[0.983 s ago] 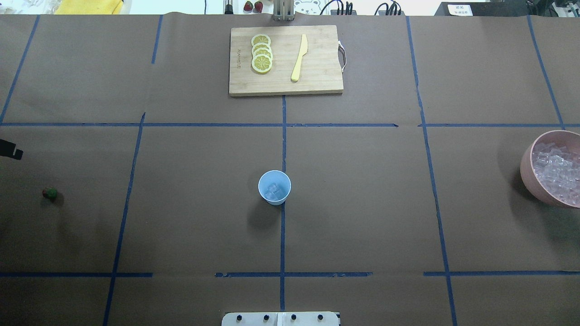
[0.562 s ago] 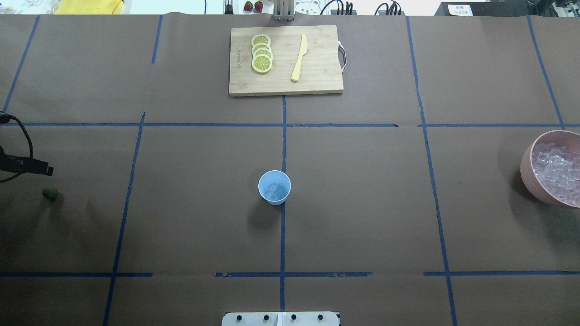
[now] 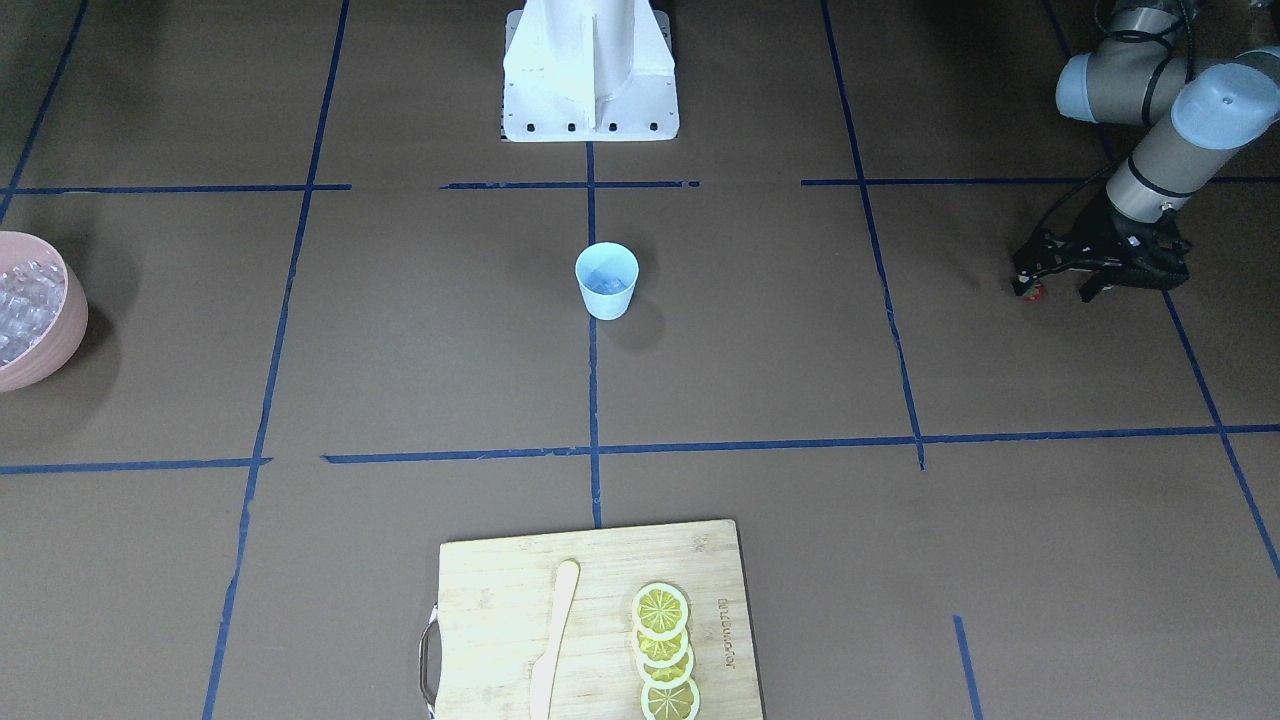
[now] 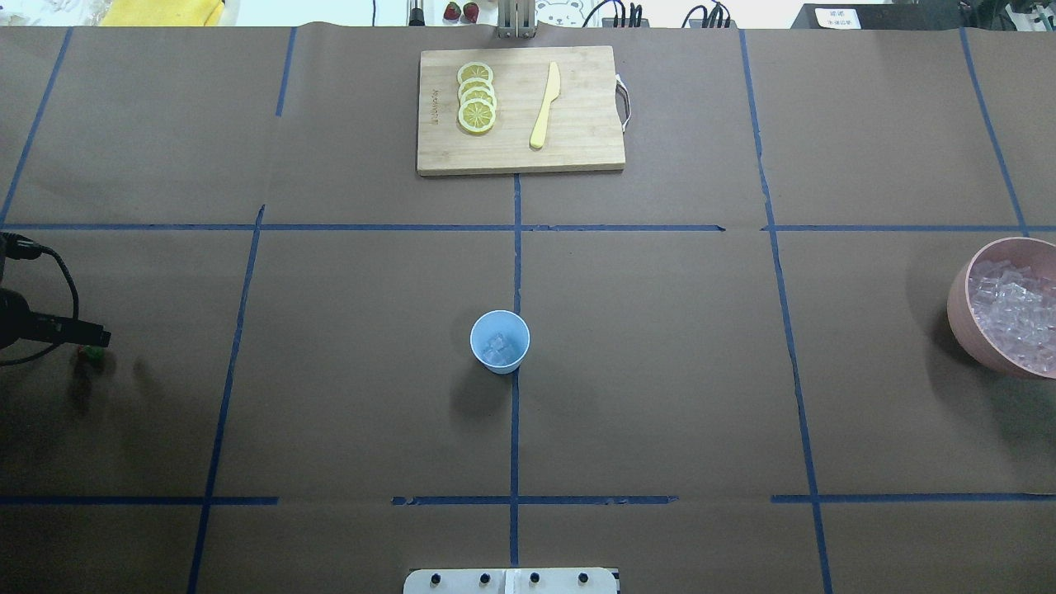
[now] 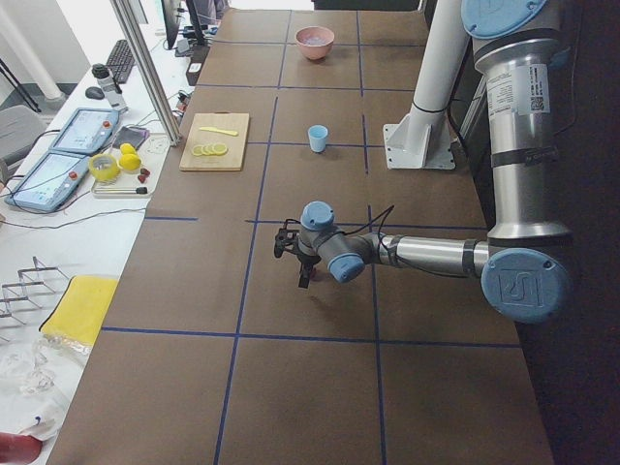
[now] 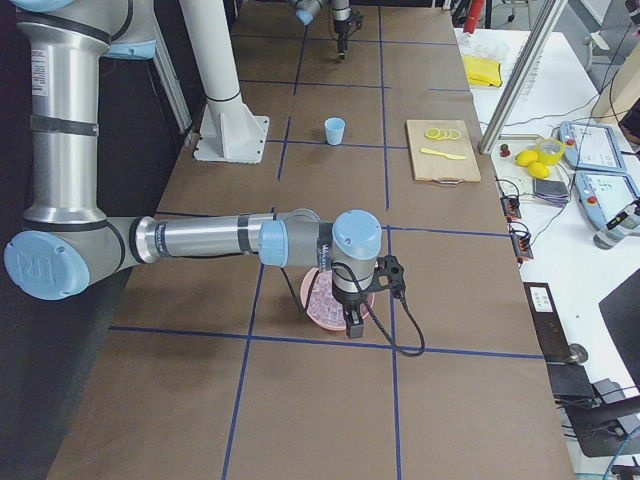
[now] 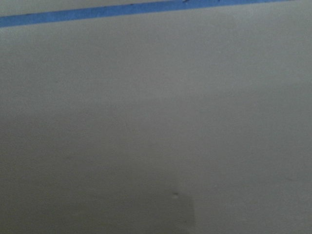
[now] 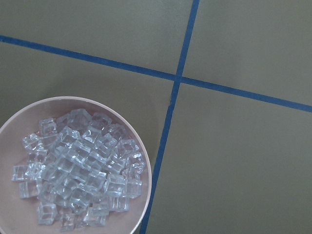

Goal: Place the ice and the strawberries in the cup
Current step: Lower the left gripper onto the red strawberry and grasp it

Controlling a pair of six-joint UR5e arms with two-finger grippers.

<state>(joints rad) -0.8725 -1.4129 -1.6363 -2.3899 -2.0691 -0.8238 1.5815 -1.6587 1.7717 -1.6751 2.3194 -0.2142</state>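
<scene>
The left gripper (image 3: 1057, 287) hangs low over the table (image 4: 660, 371) with its two black fingers spread apart. The strawberry (image 3: 1033, 291) lies on the brown paper just beside one fingertip; I cannot tell whether they touch. Nothing is pinched. From the cup (image 4: 499, 341) the berry sits at 9 o'clock, well apart and close to the table's left end.

The right gripper (image 6: 351, 322) shows only in the right side view, poised over the pink bowl (image 4: 961, 318), so I cannot tell whether its fingers are spread or pressed together. Its wrist camera looks straight down on the ice (image 8: 78, 170) heaped in that bowl, beside a crossing of blue tape lines (image 8: 178, 78).

The light-blue cup stands upright near the table's middle, on a tape line, with a few clear cubes (image 4: 497, 350) in its bottom. The bowl is at its 3 o'clock, cut off by the overhead view's right edge.

At the cup's 12 o'clock, near the far edge, lies a cutting board (image 4: 577, 140) carrying a row of overlapping lemon slices (image 4: 476, 99) and a pale yellow knife (image 4: 545, 106). A mark is printed along the board's left side (image 4: 431, 103) — too small to read. The sticker on the left arm's upper tube (image 5: 511, 92) is also unreadable.

Wide bare paper lies between the cup and the berry, bowl and board — open on all sides.
</scene>
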